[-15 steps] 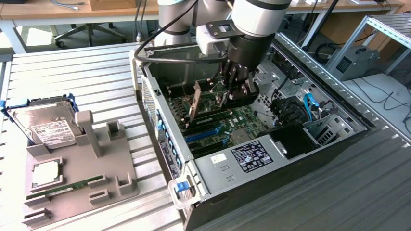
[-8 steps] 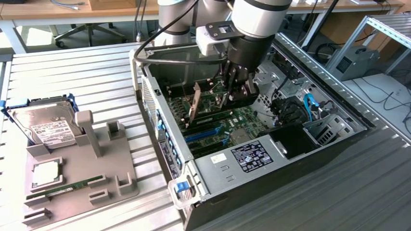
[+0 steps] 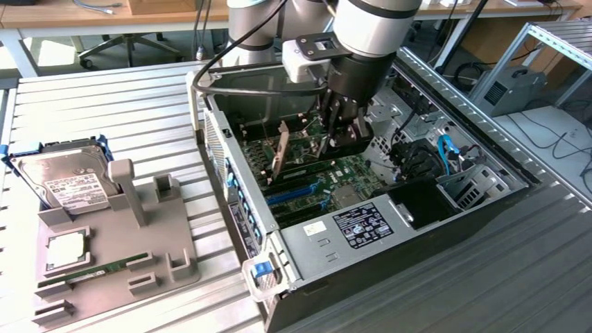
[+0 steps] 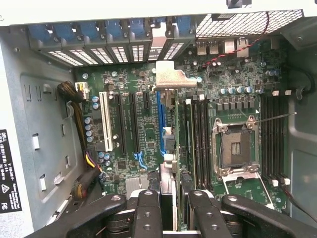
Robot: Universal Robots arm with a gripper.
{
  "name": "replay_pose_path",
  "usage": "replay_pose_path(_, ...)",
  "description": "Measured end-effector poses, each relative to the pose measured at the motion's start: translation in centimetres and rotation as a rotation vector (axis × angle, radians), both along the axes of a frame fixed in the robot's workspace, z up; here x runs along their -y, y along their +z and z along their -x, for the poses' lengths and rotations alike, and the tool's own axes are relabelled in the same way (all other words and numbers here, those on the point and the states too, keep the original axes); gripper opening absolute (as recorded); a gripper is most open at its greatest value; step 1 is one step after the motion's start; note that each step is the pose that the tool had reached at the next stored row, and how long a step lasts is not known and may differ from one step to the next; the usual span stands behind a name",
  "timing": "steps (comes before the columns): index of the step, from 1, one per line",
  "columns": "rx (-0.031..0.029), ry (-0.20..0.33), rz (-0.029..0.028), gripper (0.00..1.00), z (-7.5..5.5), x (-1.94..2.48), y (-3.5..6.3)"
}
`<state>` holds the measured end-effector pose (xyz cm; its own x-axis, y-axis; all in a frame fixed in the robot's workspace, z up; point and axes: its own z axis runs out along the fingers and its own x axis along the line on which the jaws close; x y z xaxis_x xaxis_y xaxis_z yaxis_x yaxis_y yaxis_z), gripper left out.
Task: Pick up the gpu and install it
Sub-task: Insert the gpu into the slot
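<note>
The gpu appears edge-on in the wrist view as a thin upright card, its silver end bracket still short of the case's rear slot openings. My gripper is shut on the card's near end, one black finger on each side. The card stands over the long blue slot of the green motherboard; I cannot tell whether it is seated. In the exterior view my gripper reaches down into the open computer case, holding the gpu upright above the board.
In the wrist view, a white slot and cable bundle lie to one side of the card, memory slots and the bare CPU socket to the other. At the exterior view's left, a grey fixture holds a hard drive and a memory stick.
</note>
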<state>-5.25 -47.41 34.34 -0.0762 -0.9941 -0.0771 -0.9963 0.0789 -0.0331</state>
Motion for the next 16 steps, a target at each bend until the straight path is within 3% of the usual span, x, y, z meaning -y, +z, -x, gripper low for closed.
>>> replay_pose_path(16, 0.0, 0.0, 0.0, 0.27, 0.38, 0.14, -0.1)
